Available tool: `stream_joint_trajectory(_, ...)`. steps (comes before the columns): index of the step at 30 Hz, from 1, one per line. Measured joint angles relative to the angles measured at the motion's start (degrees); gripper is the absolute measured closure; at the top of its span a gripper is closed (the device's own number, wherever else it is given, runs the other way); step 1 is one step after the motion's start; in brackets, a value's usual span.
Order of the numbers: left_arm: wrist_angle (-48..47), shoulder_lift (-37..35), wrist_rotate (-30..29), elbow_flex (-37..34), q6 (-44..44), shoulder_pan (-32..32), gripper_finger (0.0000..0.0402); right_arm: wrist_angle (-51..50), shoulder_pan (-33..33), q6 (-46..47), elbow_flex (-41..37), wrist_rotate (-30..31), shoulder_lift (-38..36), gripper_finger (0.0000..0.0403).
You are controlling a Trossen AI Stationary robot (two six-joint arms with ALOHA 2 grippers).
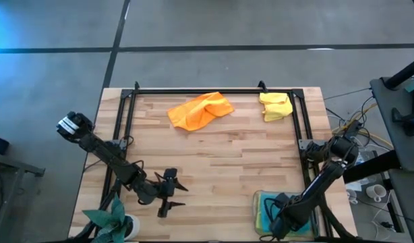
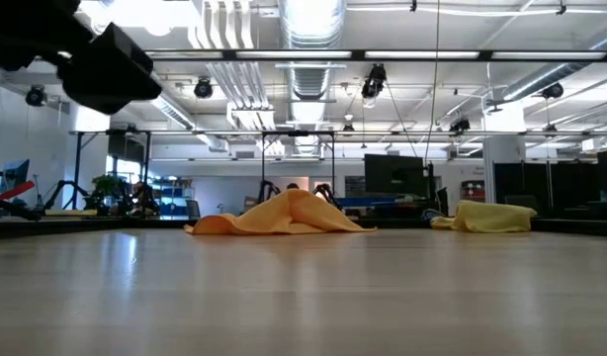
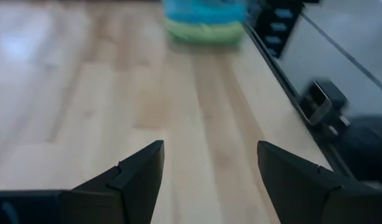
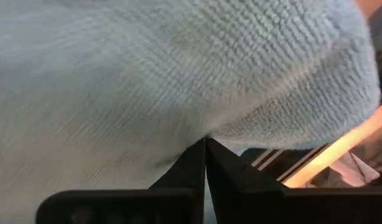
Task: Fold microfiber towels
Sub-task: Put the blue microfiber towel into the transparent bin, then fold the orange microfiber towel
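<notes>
The wooden table (image 1: 220, 158) is bearing an orange towel (image 1: 199, 111) and a yellow towel (image 1: 275, 106) along its far edge. The right gripper (image 4: 205, 144) is clenching the light blue towel (image 4: 166, 74) atop the near-right stack, while the left gripper (image 3: 206, 171) is hovering released over bare wood.

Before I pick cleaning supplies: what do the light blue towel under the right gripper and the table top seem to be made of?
The light blue towel, pinched by the shut right gripper, looks like soft microfiber: a fuzzy, finely looped matte pile. The table top looks like wood, probably butcher block: narrow pale strips with grain, and a faint sheen in the low view that suggests a sealed finish.
</notes>
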Motion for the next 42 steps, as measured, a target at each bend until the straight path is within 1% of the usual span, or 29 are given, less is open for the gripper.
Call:
stream_joint_trajectory(2,-0.03,-1.28,-2.93,0.00,0.67,0.02,0.0159,-1.97,-0.02,-0.65,3.02,1.20,-0.57,0.0394)
stream_joint_trajectory(5,-0.08,-4.06,-4.86,0.00,2.93,0.36,0.0159,-7.68,-0.04,-1.67,8.48,2.37,-2.02,0.0394)
stream_joint_trajectory(7,0.03,-5.77,-4.91,0.04,3.28,1.42,0.0159,-11.04,0.00,-2.44,12.63,5.39,-2.63,0.0394)
stream_joint_trajectory(8,-0.13,-6.65,-4.90,0.03,3.29,2.22,0.0159,-12.70,0.02,-3.32,14.48,8.01,-2.95,0.0394)
stream_joint_trajectory(10,-0.40,-8.53,-5.09,0.02,3.28,4.52,0.0159,-16.00,0.01,-6.21,18.34,15.87,-3.33,0.0394)
stream_joint_trajectory(12,-0.56,-10.12,-4.97,0.02,3.37,7.37,0.0159,-16.65,-0.03,-10.81,21.68,25.55,-3.34,0.0394)
stream_joint_trajectory(14,-0.69,-11.49,-2.66,0.02,4.87,10.97,0.0159,-16.68,-0.26,-16.05,24.42,35.26,-3.32,0.0394)
stream_joint_trajectory(16,0.37,-12.25,-0.39,0.02,8.70,14.64,0.0159,-16.60,-0.86,-21.77,26.76,43.59,-3.32,0.0394)
stream_joint_trajectory(19,0.48,-12.28,0.10,0.02,11.73,19.46,0.0149,-15.72,-2.14,-32.23,28.89,53.37,-3.32,0.0394)
stream_joint_trajectory(22,-0.49,-11.33,2.65,0.02,10.02,24.40,0.0124,-14.05,-4.10,-39.61,28.93,59.78,-3.32,0.0394)
stream_joint_trajectory(25,-0.59,-9.14,7.56,0.02,7.20,29.78,0.0092,-13.15,-7.48,-46.42,27.38,60.23,-3.32,0.0394)
stream_joint_trajectory(27,-0.58,-7.24,8.09,0.02,6.41,33.14,0.0072,-11.89,-10.21,-51.50,25.51,60.14,-3.32,0.0394)
stream_joint_trajectory(29,-0.81,-5.29,8.13,0.02,8.69,36.04,0.0061,-9.29,-12.91,-56.96,23.41,59.90,-3.27,0.0394)
stream_joint_trajectory(31,-2.34,-3.40,7.68,0.07,14.43,37.89,0.0058,-5.24,-15.31,-62.48,21.68,59.15,-3.26,0.0394)
stream_joint_trajectory(32,-4.05,-2.67,7.29,0.17,17.25,38.31,0.0059,-3.02,-16.37,-65.18,20.91,58.30,-3.26,0.0394)
stream_joint_trajectory(34,-9.81,-1.90,4.31,1.11,19.62,38.45,0.0066,1.04,-18.02,-70.34,19.52,56.01,-3.26,0.0394)
stream_joint_trajectory(37,-21.34,-2.14,-0.88,3.85,19.53,38.93,0.0085,4.21,-19.91,-76.17,17.87,54.68,-3.23,0.0394)
stream_joint_trajectory(38,-23.77,-2.19,-1.72,4.34,19.45,39.34,0.0092,4.88,-20.56,-77.68,17.23,54.68,-3.23,0.0394)
stream_joint_trajectory(40,-24.53,-2.05,-1.52,4.60,19.91,40.73,0.0106,4.95,-22.27,-79.52,15.94,54.66,-3.23,0.0394)
stream_joint_trajectory(42,-23.36,-0.98,0.40,4.76,21.23,42.77,0.0121,5.26,-24.56,-80.04,14.69,54.75,-3.23,0.0394)
